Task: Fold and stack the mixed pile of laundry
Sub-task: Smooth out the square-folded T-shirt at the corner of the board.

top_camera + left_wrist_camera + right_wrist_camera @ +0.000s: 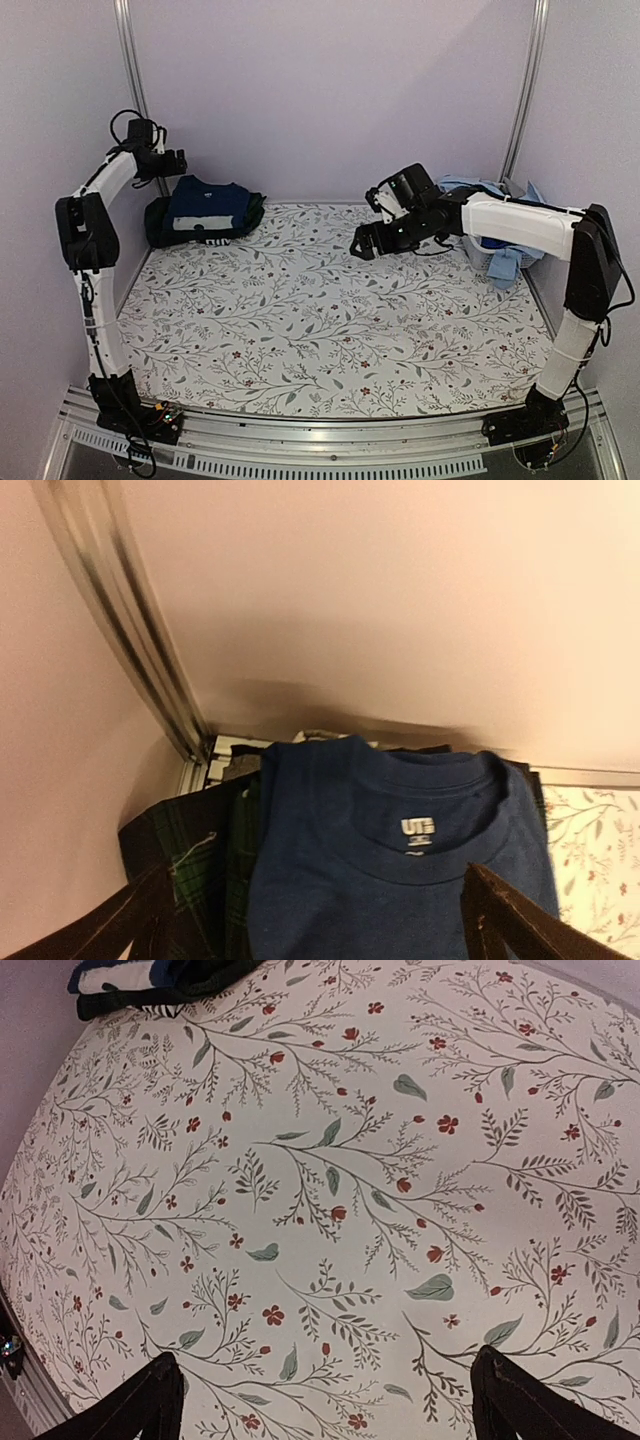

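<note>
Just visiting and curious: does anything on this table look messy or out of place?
Only the far right corner: the light blue shirts lie crumpled in a heap, one drooping toward the floral sheet. The navy T-shirt sits neatly folded on the dark green plaid piece in the far left corner.

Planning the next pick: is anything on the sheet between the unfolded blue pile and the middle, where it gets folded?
Nothing visible lies there. The sheet is bare from the pile at back right to its middle; only the open right gripper hangs over that stretch. The folded stack sits apart at back left.
</note>
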Controlling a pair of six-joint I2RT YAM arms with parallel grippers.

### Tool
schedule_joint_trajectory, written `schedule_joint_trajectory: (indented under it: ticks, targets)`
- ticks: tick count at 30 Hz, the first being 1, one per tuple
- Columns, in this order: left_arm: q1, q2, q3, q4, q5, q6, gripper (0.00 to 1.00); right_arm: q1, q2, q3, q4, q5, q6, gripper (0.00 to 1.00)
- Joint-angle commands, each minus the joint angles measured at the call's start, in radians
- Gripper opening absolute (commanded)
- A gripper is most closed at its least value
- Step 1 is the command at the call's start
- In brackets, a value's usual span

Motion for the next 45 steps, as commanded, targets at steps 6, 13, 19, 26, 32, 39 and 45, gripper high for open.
schedule_joint_trajectory:
  ticks: [6, 13, 19, 26, 32, 39, 45]
  targets:
    - [0.001, -0.016, 0.017, 0.048, 0.317, -0.178, 0.99, -0.089, -0.135, -0.011, 0.045, -0.043, 0.004, 0.99]
    - [0.028, 0.100, 0.046, 0.196, 0.452, -0.349, 0.97, -0.089, -0.191, -0.072, 0.032, -0.055, 0.067, 0.99]
    - [0.069, 0.189, 0.092, 0.262, 0.452, -0.419, 0.98, -0.089, -0.208, -0.096, 0.022, -0.037, 0.106, 0.99]
    - [0.119, 0.279, 0.094, 0.338, 0.492, -0.504, 0.98, -0.089, -0.204, -0.106, 0.010, -0.030, 0.141, 0.99]
    - [0.136, 0.331, 0.099, 0.375, 0.514, -0.527, 0.99, -0.089, -0.198, -0.105, -0.016, -0.032, 0.152, 0.99]
    - [0.144, 0.311, 0.099, 0.307, 0.403, -0.500, 1.00, -0.089, -0.207, -0.113, -0.027, -0.030, 0.153, 0.99]
    - [0.149, 0.344, 0.129, 0.193, 0.263, -0.498, 0.99, -0.089, -0.227, -0.120, -0.038, -0.026, 0.149, 0.99]
